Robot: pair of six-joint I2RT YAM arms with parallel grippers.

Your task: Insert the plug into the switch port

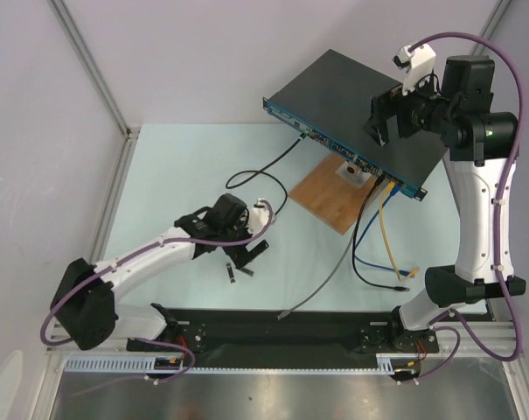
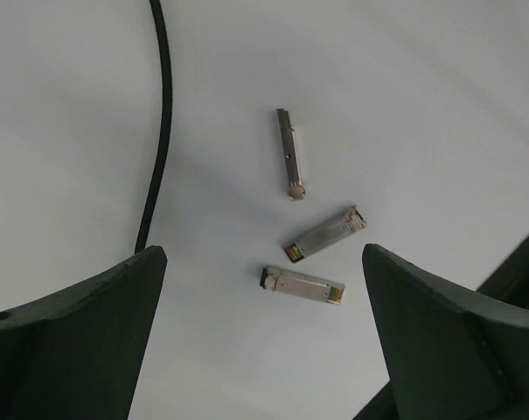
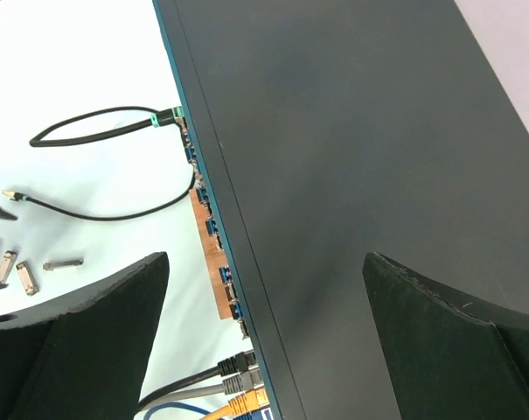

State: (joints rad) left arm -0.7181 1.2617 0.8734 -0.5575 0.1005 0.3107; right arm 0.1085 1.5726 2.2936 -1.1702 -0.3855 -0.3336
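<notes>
Left hand (image 2: 262,252) hovers low over the tabletop (image 2: 439,105), jaws wide, nothing held. Three small metal plugs lie loose beneath it, none touching. Lower plug (image 2: 302,286) and middle plug (image 2: 325,234) sit between the fingers. Upper plug (image 2: 290,153) lies farther out. A black cable (image 2: 163,131) runs past to one side, clear of all three.

Right hand (image 3: 266,258) hangs above the flat top of the switch (image 3: 351,131), jaws also wide and empty. The switch sits angled at the far right of the tabletop, its blue front face (image 1: 334,140) turned toward the left arm, with a wooden board (image 1: 325,197) just in front of it. Several sockets near the right end already hold cables.

Step in hand, as I read it: pick up one plug.

- Lower plug lies nearly along the closing line, so shutting now would likely pinch it end to end. Turn the wrist so the pads meet its long flat sides.
- Centre on one plug only. The middle plug is near enough to be swept in.
- Grip toward the rear, leaving the insertion end proud.
- Choose a free socket before lifting.
- I cannot tell which end of each plug is the mating end.
</notes>
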